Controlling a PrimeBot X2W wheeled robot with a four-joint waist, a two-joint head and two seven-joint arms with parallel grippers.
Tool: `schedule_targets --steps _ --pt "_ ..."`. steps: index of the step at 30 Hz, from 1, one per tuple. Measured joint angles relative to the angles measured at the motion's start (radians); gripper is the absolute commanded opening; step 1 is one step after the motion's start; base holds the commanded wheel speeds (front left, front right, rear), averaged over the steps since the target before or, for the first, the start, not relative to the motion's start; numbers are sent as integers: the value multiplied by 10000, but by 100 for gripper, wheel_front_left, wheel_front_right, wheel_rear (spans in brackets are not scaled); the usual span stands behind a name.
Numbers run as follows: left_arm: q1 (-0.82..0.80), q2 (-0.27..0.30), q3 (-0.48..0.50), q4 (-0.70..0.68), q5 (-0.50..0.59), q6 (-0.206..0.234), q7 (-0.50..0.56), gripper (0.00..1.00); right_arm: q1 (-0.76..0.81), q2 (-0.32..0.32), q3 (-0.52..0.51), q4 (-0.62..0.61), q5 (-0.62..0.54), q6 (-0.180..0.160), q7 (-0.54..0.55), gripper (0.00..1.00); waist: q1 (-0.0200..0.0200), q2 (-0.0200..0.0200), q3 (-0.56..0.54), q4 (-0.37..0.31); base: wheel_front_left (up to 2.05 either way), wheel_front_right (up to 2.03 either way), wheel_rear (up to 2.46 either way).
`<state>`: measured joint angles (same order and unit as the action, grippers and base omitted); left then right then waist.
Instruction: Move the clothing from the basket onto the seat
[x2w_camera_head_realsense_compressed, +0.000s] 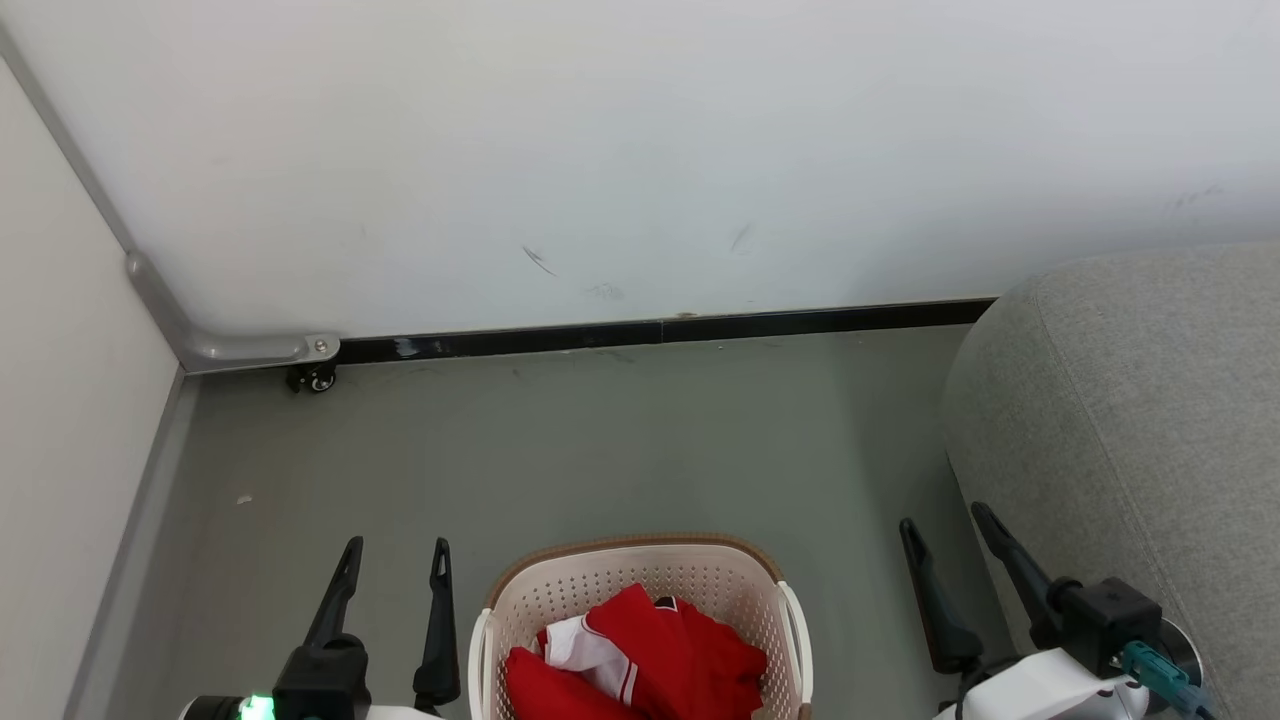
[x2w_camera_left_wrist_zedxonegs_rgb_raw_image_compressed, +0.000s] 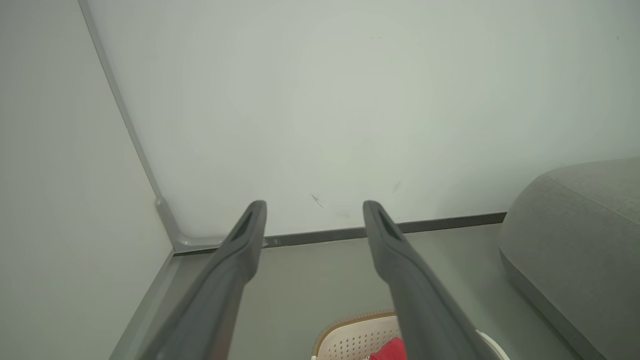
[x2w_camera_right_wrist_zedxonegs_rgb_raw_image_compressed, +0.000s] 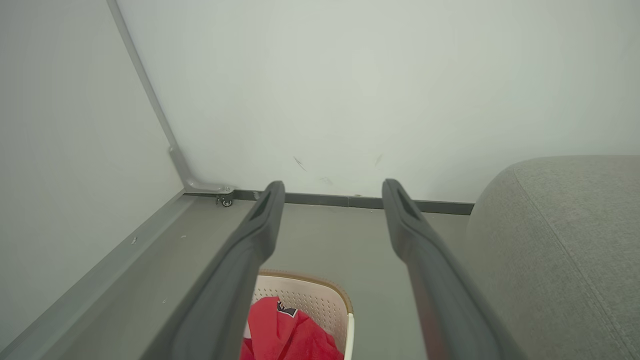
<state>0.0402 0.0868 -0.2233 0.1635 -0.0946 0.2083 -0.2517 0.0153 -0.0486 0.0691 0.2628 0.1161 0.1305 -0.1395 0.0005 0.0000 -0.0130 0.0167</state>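
Head view, read from left to right. At the far left a pale side panel (x2w_camera_head_realsense_compressed: 60, 400) meets the white rear wall (x2w_camera_head_realsense_compressed: 640, 150), and a small black caster (x2w_camera_head_realsense_compressed: 315, 378) is seen at the corner where a dark skirting strip (x2w_camera_head_realsense_compressed: 660, 331) begins. At the lower left the left gripper (x2w_camera_head_realsense_compressed: 398, 548) is held with its two dark fingers spread apart and nothing between them, tips directed up the frame over the grey floor (x2w_camera_head_realsense_compressed: 600, 440). At the lower centre the cream perforated basket (x2w_camera_head_realsense_compressed: 640, 545) is stood on the floor between the two grippers. The red, white-trimmed clothing (x2w_camera_head_realsense_compressed: 660, 650) is heaped in it as a crumpled mound with no clear long axis, its lower part cut by the bottom edge. At the lower right the right gripper (x2w_camera_head_realsense_compressed: 942, 517) is likewise parted and empty. At the right edge the rounded, padded edge of the light-grey sofa (x2w_camera_head_realsense_compressed: 1130, 400) is shown, with no garment on the visible part. The governing relation is judged thus: the clothing lies below both sets of fingertips in the frame and inward of each, so a reach back and down into the basket is called for. The left gripper is set just beside the basket's rim, whereas the right gripper is separated from it by open floor but lies just beside the sofa.
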Motion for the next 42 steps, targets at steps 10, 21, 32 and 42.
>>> schedule_targets --steps 10,21,32,42 --pt "0 -12 44 33 2 29 0 100 40 6 2 -10 109 0 0 100 0 0 24 -19 0 0 0" --pt "-2 -33 75 79 2 38 0 100 42 8 8 -61 219 0 -2 100 -1 0 54 -19 0 0 0" --pt "-3 -50 98 102 4 115 0 100 41 8 12 -113 257 0 -15 100 -1 0 125 -44 0 0 0" --pt "-20 -38 35 153 27 77 0 100 40 8 -2 -313 255 0 -73 100 -2 0 302 -84 0 0 0"
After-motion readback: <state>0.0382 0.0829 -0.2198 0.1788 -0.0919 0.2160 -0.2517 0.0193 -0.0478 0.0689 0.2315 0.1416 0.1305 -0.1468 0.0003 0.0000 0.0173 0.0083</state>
